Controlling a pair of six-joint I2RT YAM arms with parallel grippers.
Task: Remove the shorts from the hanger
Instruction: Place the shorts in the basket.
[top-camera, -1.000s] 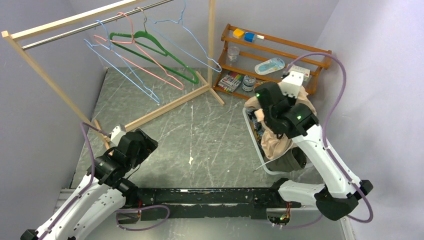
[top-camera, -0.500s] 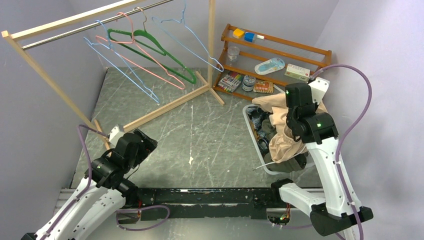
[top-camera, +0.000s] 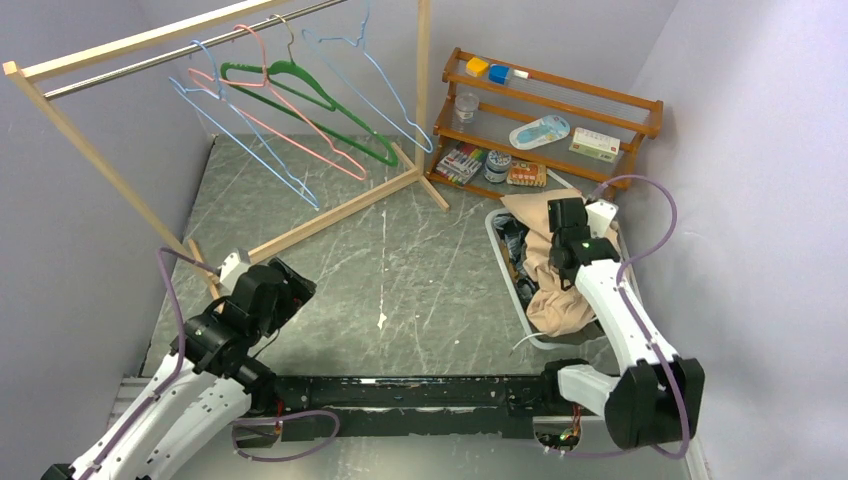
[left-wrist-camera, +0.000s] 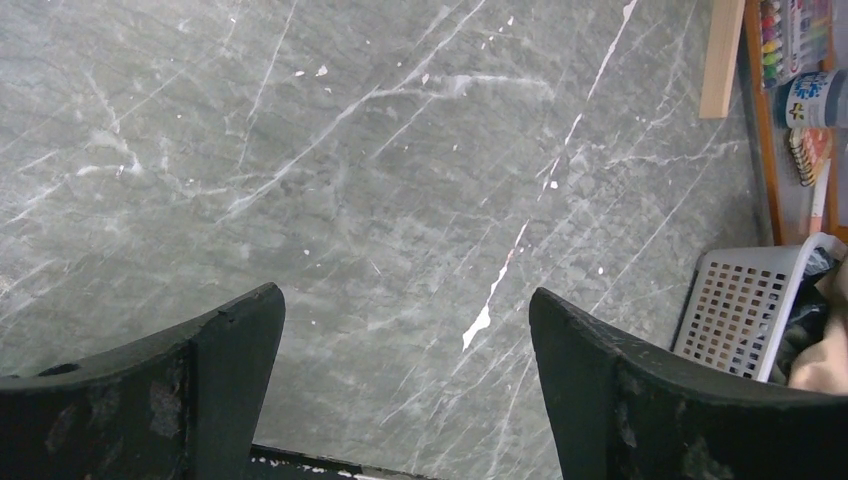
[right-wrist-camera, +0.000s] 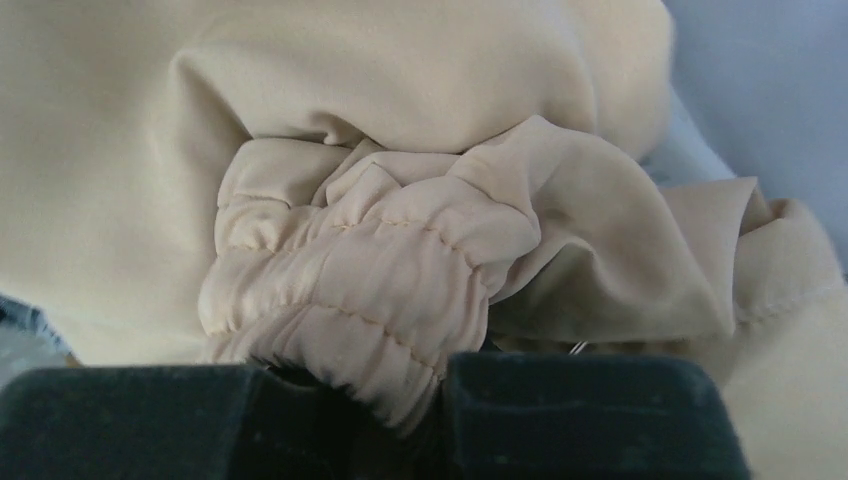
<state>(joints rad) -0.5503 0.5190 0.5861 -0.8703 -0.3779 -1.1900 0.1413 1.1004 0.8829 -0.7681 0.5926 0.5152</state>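
Note:
The light beige shorts (top-camera: 556, 296) lie heaped in the white basket (top-camera: 497, 243) at the right, with their gathered elastic waistband (right-wrist-camera: 380, 270) filling the right wrist view. My right gripper (top-camera: 555, 250) is low over the basket and is shut on that waistband, which is pinched between its fingers (right-wrist-camera: 440, 390). Dark cloth (top-camera: 515, 245) shows under the beige at the basket's left side. The hangers (top-camera: 300, 90) on the rail are all bare. My left gripper (top-camera: 285, 285) is open and empty over the floor (left-wrist-camera: 405, 300).
A wooden clothes rack (top-camera: 100, 160) with a metal rail stands at the back left, its foot bar (top-camera: 330, 215) crossing the floor. A wooden shelf (top-camera: 540, 120) with small items stands behind the basket. The basket's corner (left-wrist-camera: 750, 310) shows in the left wrist view.
My right arm has swung down and lowered the beige shorts into the basket. The left arm has barely moved.

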